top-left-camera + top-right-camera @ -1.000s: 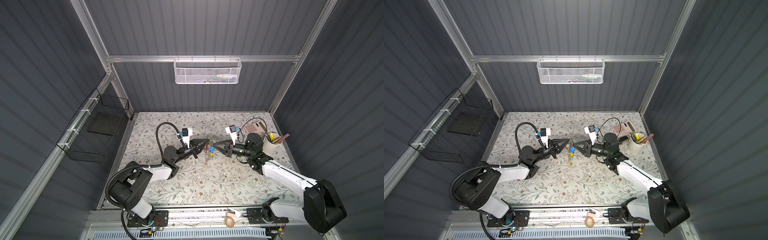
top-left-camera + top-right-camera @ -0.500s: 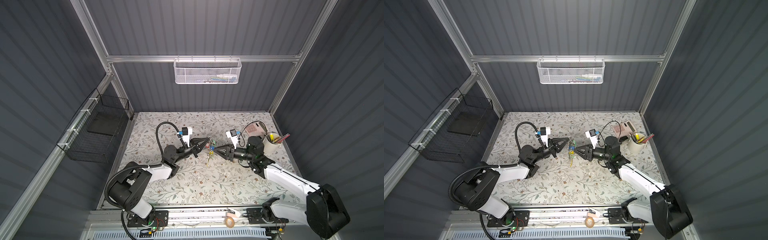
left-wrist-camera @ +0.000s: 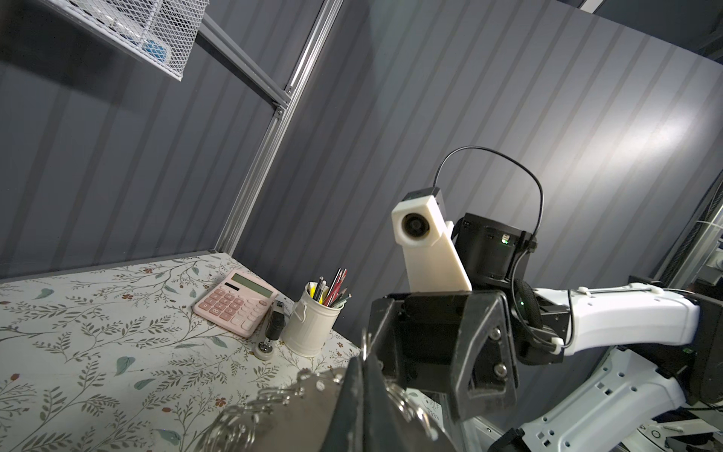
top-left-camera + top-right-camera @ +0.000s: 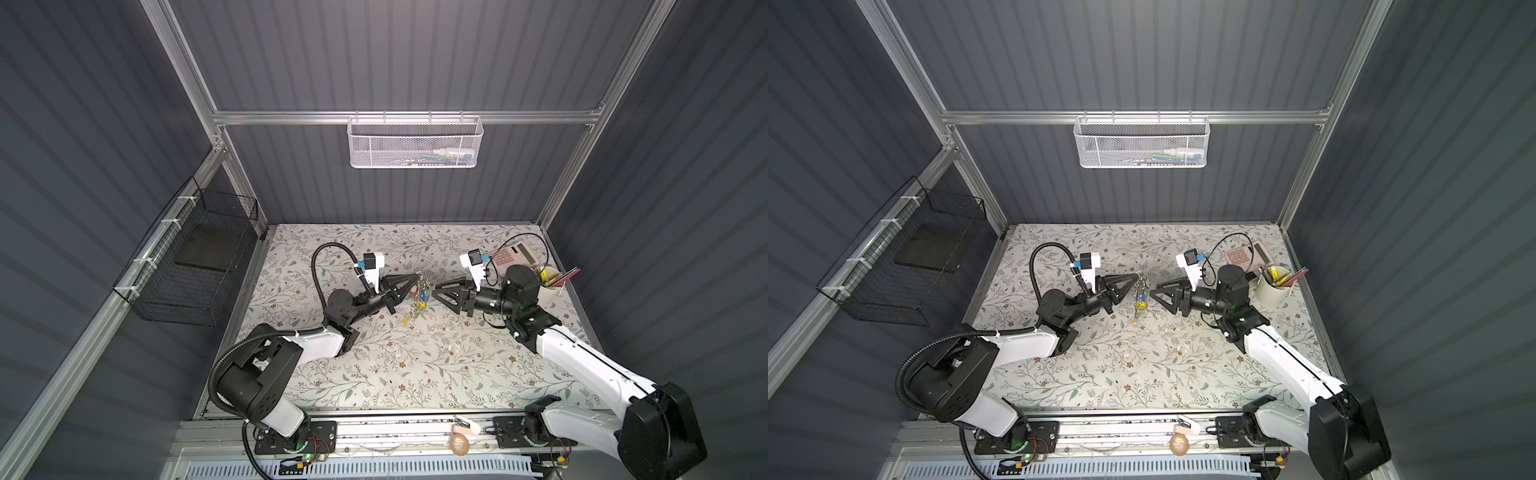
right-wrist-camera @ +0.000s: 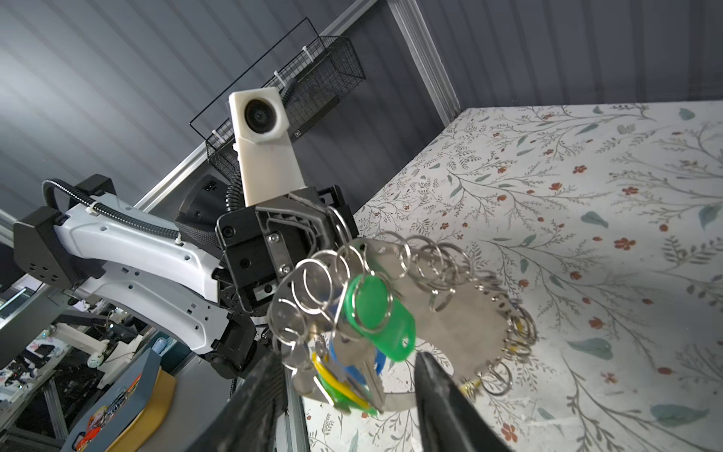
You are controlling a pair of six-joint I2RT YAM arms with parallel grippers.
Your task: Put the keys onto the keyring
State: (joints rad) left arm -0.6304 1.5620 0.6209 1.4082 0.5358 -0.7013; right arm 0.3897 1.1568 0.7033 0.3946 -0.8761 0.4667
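Observation:
My left gripper is shut on the keyring and holds it above the middle of the table; the tags hang down from it. In the left wrist view its jaws pinch the grey loop strung with silver rings. The keys, with their bright green tag, hang among the rings of the keyring in the right wrist view, above blue and yellow tags. My right gripper stands open just right of the bundle and holds nothing.
A pink calculator and a white cup of pencils stand at the back right behind my right arm. On the back rail hangs a white mesh basket; a black wire basket is on the left wall.
My right gripper has opened and drawn back to the right, away from the keyring. My left gripper stays shut on the keyring in the same place.

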